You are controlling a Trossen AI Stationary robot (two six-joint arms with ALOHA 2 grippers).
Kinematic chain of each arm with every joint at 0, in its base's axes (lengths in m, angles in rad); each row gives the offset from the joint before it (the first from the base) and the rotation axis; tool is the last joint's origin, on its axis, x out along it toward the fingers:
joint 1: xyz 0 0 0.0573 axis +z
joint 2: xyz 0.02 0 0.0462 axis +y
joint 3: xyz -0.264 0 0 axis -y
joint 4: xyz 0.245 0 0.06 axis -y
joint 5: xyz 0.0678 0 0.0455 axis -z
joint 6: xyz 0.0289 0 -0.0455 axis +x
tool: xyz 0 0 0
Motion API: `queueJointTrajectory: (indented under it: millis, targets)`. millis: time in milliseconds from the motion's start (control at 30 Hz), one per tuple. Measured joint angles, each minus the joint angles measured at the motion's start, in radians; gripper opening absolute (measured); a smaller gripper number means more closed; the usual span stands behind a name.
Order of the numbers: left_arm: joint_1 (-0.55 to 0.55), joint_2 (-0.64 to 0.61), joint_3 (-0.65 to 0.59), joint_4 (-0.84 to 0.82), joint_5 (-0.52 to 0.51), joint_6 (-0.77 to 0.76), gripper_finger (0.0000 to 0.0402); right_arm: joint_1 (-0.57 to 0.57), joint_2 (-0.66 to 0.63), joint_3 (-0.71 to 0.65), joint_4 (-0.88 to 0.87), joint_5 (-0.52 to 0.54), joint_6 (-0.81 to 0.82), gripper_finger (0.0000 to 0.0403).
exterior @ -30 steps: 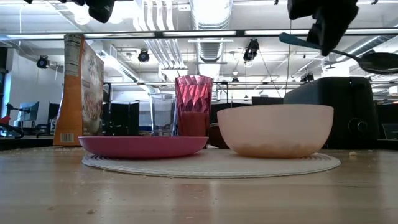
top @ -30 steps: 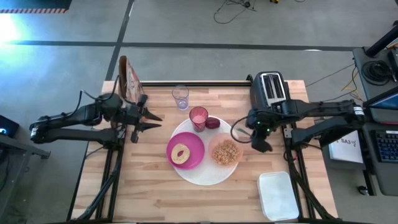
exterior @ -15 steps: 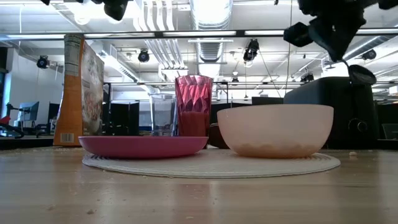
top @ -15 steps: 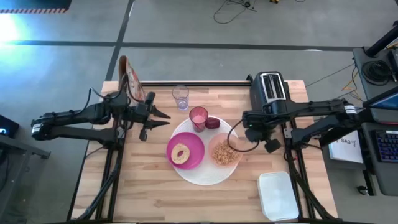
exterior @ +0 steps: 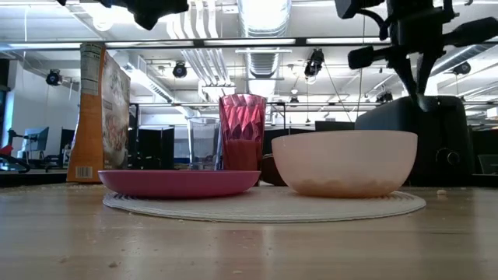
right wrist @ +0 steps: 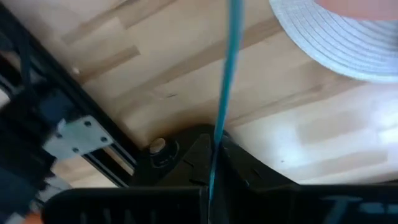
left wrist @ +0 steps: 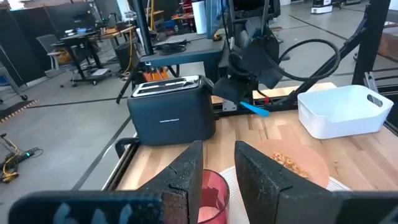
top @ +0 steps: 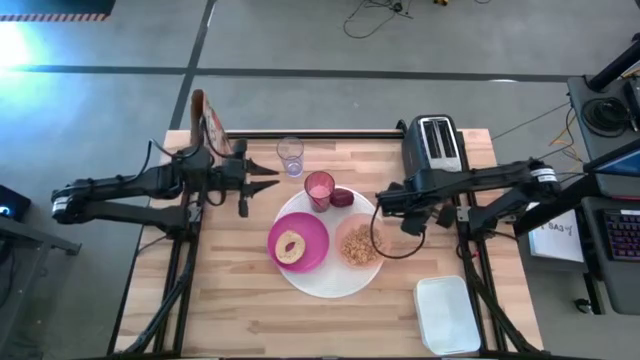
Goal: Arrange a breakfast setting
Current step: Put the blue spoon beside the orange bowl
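Note:
A big white plate point(top: 325, 278) carries a magenta plate point(top: 300, 228) with a bagel point(top: 291, 246) and a pale pink bowl point(top: 361, 243) point(exterior: 342, 162) of cereal. A pink tumbler point(top: 319, 187), a dark red fruit point(top: 342, 197) and a clear glass point(top: 290, 155) stand behind them. My right gripper point(top: 384, 201) point(exterior: 408, 35) is raised by the bowl's far right side, shut on a spoon point(exterior: 415, 78) with a blue handle. My left gripper point(top: 268, 181) point(left wrist: 214, 177) is open and empty, raised to the left of the tumbler. My right gripper pinches the spoon's thin blue handle point(right wrist: 222, 106) between its two fingers. The fingers lie across the handle. The spoon is lifted clear and held nearly level between the fingers, above the bowl's rim height.
A black toaster point(top: 432, 143) stands at the far right. A cereal box point(top: 208, 125) stands at the far left corner. A white tub point(top: 447, 314) sits at the near right. A black cable point(top: 388, 243) loops below the right arm.
My right gripper has gone down and turned. The spoon, which stuck out nearly level, is still nearly level but points another way. My left gripper has gone toward the table's right, nearer the tumbler and glass.

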Motion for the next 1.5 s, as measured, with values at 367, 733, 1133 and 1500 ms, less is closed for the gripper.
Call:
queueJointTrajectory:
  millis: [367,733,1133,1500]
  targets:
    - [0.000,0.049,0.000,0.024,0.000,0.000,0.0076,0.053,0.060,0.000,0.012,0.007,-0.127,0.0009]
    - [0.000,0.054,0.000,0.020,0.000,0.000,0.0076,0.116,0.143,0.000,0.087,-0.005,-0.128,0.0009]
    - [0.000,0.040,0.000,0.015,0.000,-0.005,0.0076,0.132,0.217,-0.001,0.189,-0.164,-0.108,0.0009]
    - [0.000,0.034,0.000,0.015,0.001,-0.009,0.0076,0.166,0.268,-0.005,0.197,-0.242,-0.069,0.0009]
